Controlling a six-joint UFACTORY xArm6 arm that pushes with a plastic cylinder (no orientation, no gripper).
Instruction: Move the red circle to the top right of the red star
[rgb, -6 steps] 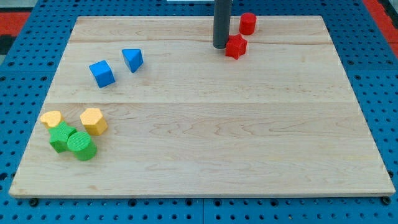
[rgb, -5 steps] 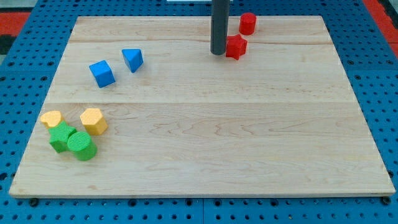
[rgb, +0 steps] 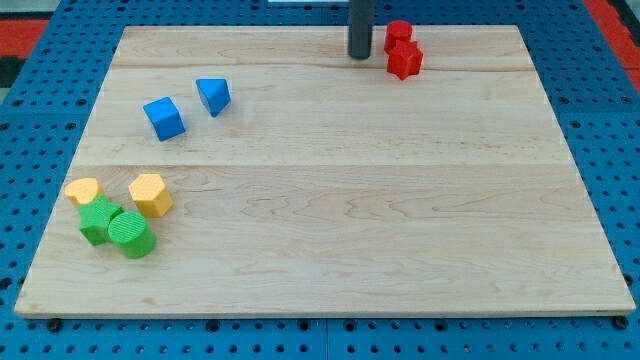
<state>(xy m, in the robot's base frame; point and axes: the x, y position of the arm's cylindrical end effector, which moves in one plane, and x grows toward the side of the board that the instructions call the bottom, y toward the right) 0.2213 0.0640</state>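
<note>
Tip (rgb: 360, 56) bare dark rod, grips nothing | small red circle block (rgb: 399, 33) near board's top edge, just right of tip | red star block (rgb: 405, 61) touching below it | circle sits top-left, wants rightward nudge

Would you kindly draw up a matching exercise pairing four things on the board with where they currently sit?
Things:
1. red star
2. blue cube
3. green cylinder
4. my tip

Places:
A. lower left of the view, among the yellow and green blocks
B. near the view's top, left of both red blocks
C. touching the red circle, just below it
D. left of the blue triangle

Pairs: 1-C, 2-D, 3-A, 4-B
</note>
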